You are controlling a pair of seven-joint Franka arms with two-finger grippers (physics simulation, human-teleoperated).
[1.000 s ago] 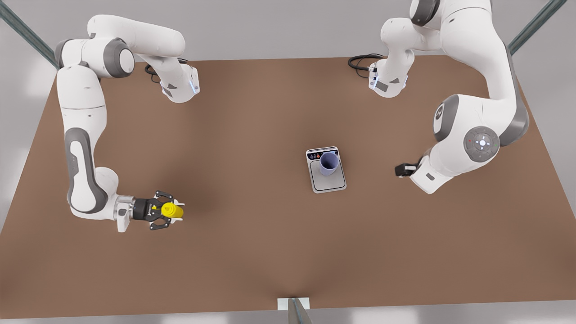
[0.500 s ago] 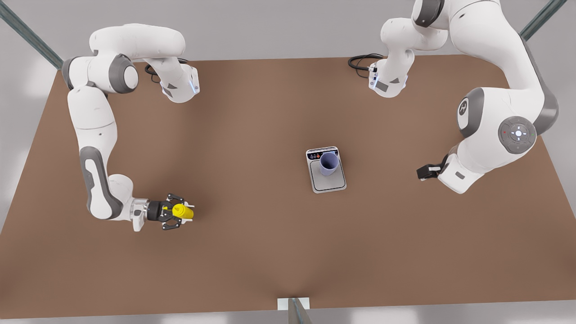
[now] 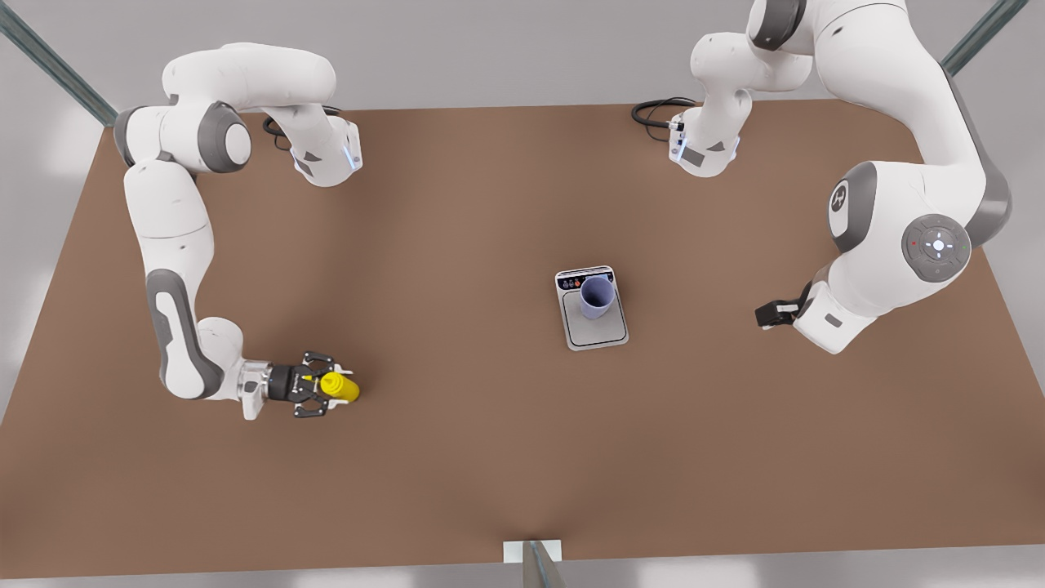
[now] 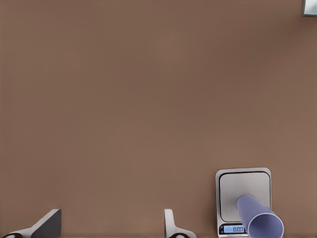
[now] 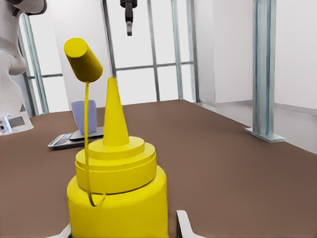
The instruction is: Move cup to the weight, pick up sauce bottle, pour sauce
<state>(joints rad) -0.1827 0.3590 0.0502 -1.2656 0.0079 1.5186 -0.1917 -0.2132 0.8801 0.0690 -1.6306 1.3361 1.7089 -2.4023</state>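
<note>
Right jaws (image 3: pixel 326 387) open around upright yellow squeeze bottle (image 3: pixel 338 388); left jaws (image 3: pixel 766 314) spread, empty. Lavender tumbler (image 3: pixel 596 296) on silver-grey scale (image 3: pixel 598 328) lies toward front view's right.

bottle (image 3: pixel 340 388) bright yellow, cap and tether yellow too | cup (image 3: pixel 596 297) plain lavender-blue | scale (image 3: pixel 599 328) silver-grey plate, dark strip, blue display, red button | table (image 3: pixel 457 474) plain brown | arms (image 3: pixel 175 245) white, grey joints | right gripper (image 3: pixel 314 386) black | left gripper (image 4: pixel 111 225) fingers grey
</note>
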